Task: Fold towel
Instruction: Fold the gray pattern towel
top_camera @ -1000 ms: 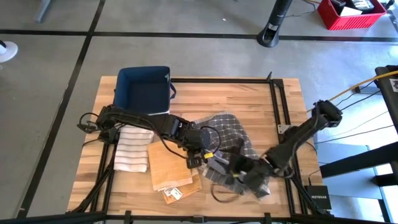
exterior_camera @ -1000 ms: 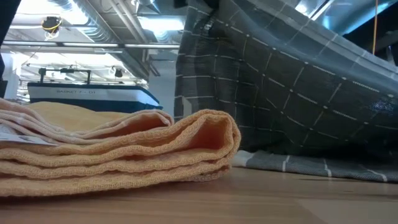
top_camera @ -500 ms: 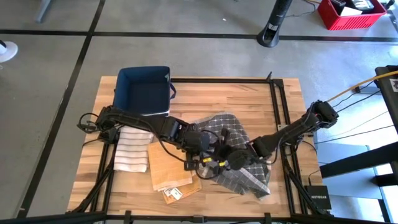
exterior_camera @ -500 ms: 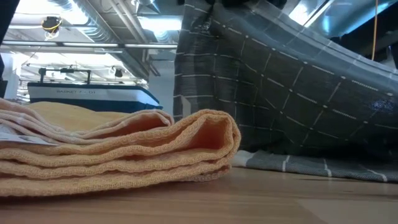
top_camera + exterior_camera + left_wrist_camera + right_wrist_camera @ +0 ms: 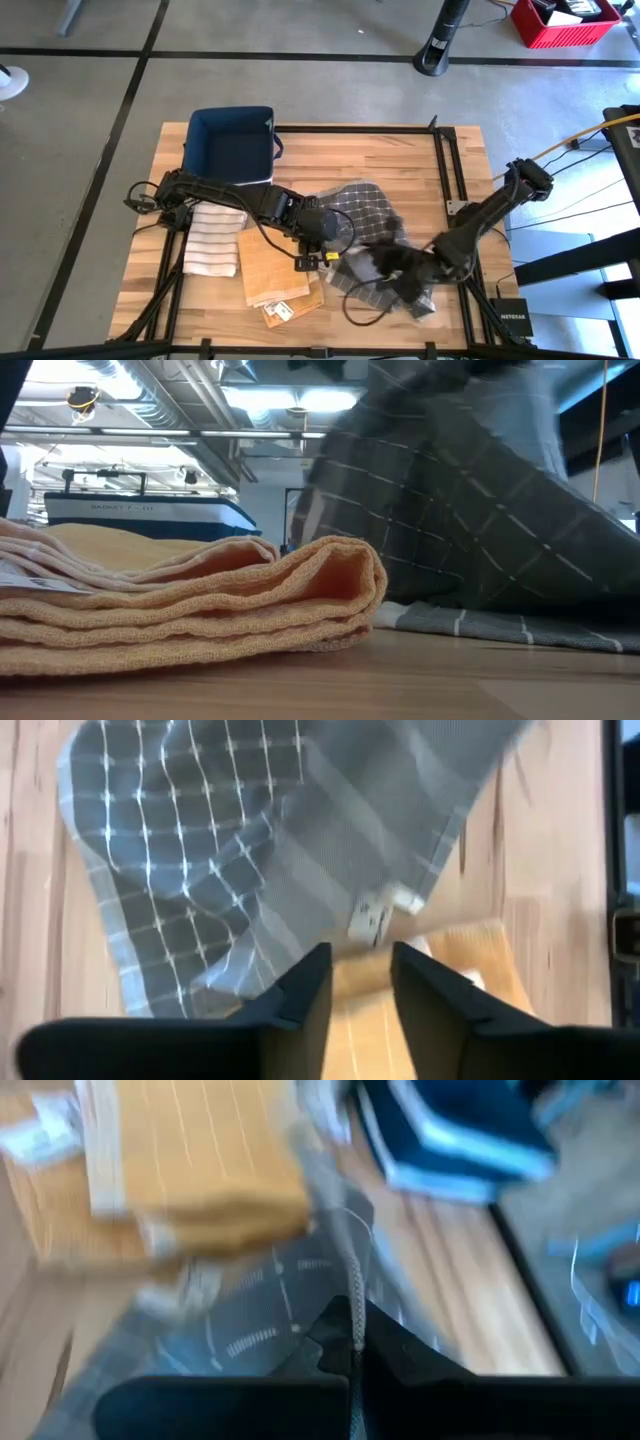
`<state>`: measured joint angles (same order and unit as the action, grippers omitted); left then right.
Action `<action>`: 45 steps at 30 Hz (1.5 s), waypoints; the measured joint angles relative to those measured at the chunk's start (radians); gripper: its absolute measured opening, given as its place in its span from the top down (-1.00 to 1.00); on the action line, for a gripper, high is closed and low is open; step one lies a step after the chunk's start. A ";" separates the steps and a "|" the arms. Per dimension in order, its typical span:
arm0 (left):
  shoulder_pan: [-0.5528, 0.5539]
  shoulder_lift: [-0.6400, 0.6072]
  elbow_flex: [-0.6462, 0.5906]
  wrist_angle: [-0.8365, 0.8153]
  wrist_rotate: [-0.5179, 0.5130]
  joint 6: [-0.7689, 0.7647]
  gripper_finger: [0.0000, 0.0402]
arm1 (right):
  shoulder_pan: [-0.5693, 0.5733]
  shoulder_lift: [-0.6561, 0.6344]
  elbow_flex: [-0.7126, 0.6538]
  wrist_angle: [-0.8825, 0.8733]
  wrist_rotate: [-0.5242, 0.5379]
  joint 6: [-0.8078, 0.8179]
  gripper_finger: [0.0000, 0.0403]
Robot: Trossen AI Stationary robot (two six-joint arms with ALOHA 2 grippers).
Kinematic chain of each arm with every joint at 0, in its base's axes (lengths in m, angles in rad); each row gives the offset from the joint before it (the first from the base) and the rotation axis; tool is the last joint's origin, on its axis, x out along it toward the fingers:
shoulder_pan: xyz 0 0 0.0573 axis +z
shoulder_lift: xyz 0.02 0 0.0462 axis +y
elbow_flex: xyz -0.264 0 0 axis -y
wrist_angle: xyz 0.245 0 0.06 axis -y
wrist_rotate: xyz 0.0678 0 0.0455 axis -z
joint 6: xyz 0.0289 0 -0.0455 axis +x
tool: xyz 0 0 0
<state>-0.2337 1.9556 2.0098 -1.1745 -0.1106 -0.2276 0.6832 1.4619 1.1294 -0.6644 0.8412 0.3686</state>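
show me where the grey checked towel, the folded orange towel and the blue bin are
Grey checked towel [image 5: 362, 202], high view, on its flat checked part beyond the arms.
Folded orange towel [image 5: 272, 268], high view, middle of its top face.
Blue bin [image 5: 230, 150], high view, on its dark inside floor.

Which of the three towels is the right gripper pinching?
The grey checked towel, right of the folded orange one; right gripper is shut on its edge.

Grey white-checked towel [image 5: 368, 212], plain mustard towel [image 5: 272, 268], white dark-striped towel [image 5: 213, 240].
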 joint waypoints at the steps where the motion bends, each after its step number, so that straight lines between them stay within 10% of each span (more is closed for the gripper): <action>1: 0.000 0.000 0.000 -0.017 -0.001 -0.001 0.47 | 0.030 -0.007 0.000 -0.087 0.002 0.099 0.98; 6: -0.022 0.001 -0.009 -0.067 -0.067 -0.004 0.31 | 0.214 -0.008 -0.022 -0.377 -0.018 0.566 0.98; 15: -0.020 0.052 -0.010 -0.091 -0.188 0.026 0.29 | 0.481 0.005 -0.182 -0.306 -0.021 1.117 0.99; 45: 0.222 0.189 -0.371 0.056 -0.025 0.336 0.29 | 0.485 0.087 -0.300 -0.076 0.084 1.171 0.98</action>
<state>-0.0116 2.1448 1.6387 -1.1182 -0.1354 0.1085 1.1681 1.5492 0.8295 -0.7406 0.9249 1.5398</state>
